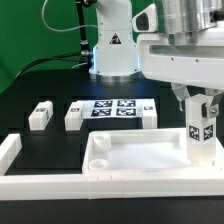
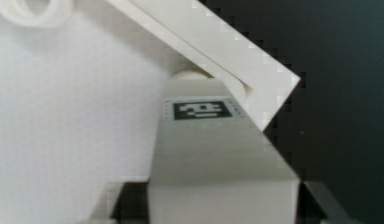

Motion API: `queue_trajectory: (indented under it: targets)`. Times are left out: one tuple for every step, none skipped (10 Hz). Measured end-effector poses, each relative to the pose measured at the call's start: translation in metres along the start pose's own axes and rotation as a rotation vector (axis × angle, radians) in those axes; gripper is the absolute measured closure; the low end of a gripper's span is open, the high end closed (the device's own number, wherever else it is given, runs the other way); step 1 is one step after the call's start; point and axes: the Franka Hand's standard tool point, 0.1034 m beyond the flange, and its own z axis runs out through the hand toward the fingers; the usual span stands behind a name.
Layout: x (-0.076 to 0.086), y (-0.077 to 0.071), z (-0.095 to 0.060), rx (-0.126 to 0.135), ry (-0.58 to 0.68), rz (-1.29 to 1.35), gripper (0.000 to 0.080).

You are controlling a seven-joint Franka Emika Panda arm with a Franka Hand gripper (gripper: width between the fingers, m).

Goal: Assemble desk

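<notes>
White plastic square tagged leg [image 1: 200, 130] gripped upright by two-finger gripper [image 1: 199, 108], lower end at corner of white rimmed tray-like tabletop [image 1: 125, 162]; vertical hold probably for straight socket insertion.

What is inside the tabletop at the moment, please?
One leg, held upright by the gripper, stands in a corner of the tabletop, on the exterior view's right; the rest looks bare. The leg's lower end and the socket beneath it are covered.

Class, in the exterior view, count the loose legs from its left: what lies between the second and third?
The marker board lies between the second leg and the third leg; only the exterior view shows it.
</notes>
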Motion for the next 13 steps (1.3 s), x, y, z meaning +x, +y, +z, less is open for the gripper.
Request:
queue_trajectory:
  targets:
    - [-0.001,0.000,0.001,0.001,-0.005,0.086,0.0508]
    - [-0.005,0.000,0.002,-0.006,-0.009,0.192,0.0508]
    - [-0.006,0.000,0.002,-0.006,-0.010,0.212,0.0508]
    - [-0.006,0.000,0.003,-0.005,-0.010,0.242,0.0508]
    - [-0.007,0.000,0.003,-0.005,-0.011,0.217,0.0508]
    - [-0.007,0.000,0.003,-0.005,-0.011,0.162,0.0319]
    - [-0.009,0.002,0.002,-0.026,-0.020,-0.024,0.0319]
    - [-0.009,0.002,0.002,-0.026,-0.024,-0.199,0.0206]
    - [-0.010,0.003,0.003,-0.023,-0.025,-0.344,0.0167]
    - [-0.014,0.002,0.004,-0.009,-0.012,-0.363,0.0167]
    - [-0.013,0.003,0.004,-0.010,-0.013,-0.444,0.0153]
    - [-0.012,0.003,0.005,-0.010,-0.013,-0.508,0.0150]
    - [-0.012,0.003,0.005,-0.021,-0.003,-0.644,0.0150]
